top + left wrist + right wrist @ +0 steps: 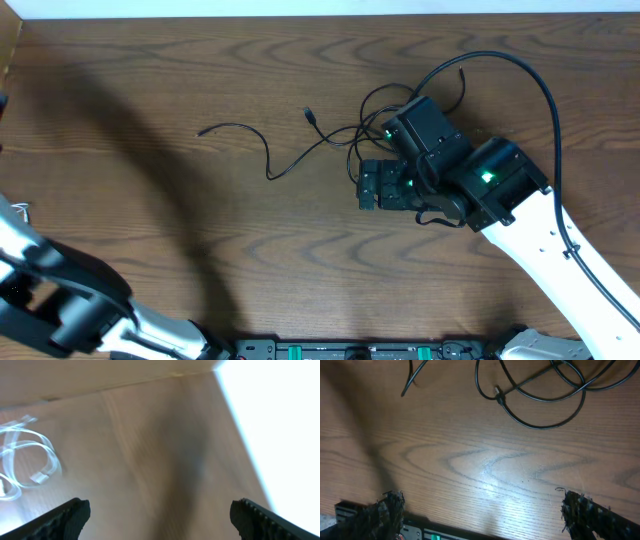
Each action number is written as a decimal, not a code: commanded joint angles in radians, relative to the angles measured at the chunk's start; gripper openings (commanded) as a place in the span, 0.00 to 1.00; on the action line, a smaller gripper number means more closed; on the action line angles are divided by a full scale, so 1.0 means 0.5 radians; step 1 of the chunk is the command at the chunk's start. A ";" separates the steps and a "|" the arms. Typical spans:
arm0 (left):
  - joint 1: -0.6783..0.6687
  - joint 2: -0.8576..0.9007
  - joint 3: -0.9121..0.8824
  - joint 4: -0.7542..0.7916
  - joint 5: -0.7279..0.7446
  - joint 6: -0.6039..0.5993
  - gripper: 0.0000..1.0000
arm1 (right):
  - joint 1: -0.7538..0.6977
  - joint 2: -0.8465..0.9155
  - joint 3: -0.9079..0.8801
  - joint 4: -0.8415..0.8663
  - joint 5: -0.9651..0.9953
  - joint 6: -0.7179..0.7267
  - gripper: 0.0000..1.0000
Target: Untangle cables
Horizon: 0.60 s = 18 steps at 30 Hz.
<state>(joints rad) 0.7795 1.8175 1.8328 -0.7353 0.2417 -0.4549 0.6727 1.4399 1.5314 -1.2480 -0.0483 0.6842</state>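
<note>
Several thin black cables (385,115) lie tangled at the table's centre right. One black cable (262,150) runs out of the tangle to the left, and a plug end (308,113) lies above it. In the right wrist view the black loops (540,422) lie across the top, apart from the fingers. My right gripper (366,187) (482,515) is open and empty, just in front of the tangle. The white cable (30,460) lies coiled at the left of the left wrist view. My left gripper (160,520) is open and empty above bare wood, behind the white cable.
The right arm's thick black wire (520,75) arcs over the table's back right. The left arm (60,300) sits at the front left corner. A black panel with green lights (350,350) runs along the table's front edge. A bright area (280,420) lies beyond the table edge.
</note>
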 commanded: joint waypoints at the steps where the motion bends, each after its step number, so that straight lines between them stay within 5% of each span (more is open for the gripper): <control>1: -0.116 -0.056 0.031 -0.140 0.505 -0.118 0.95 | 0.010 0.001 0.011 -0.001 0.031 -0.024 0.99; 4: -0.345 -0.052 0.019 -0.397 0.968 0.034 0.95 | 0.010 0.001 0.011 -0.001 0.031 -0.025 0.99; 7: -0.600 -0.051 -0.019 -0.617 0.955 0.219 0.95 | 0.010 0.001 0.011 -0.001 0.031 -0.024 0.99; 18: -1.523 -0.051 -0.231 -0.961 0.129 0.489 0.95 | 0.010 -0.002 0.011 0.033 -0.044 -0.016 0.99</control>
<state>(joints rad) 0.0971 1.7840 1.7470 -1.2068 0.4881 -0.2569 0.6727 1.4399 1.5314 -1.2457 -0.0597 0.6846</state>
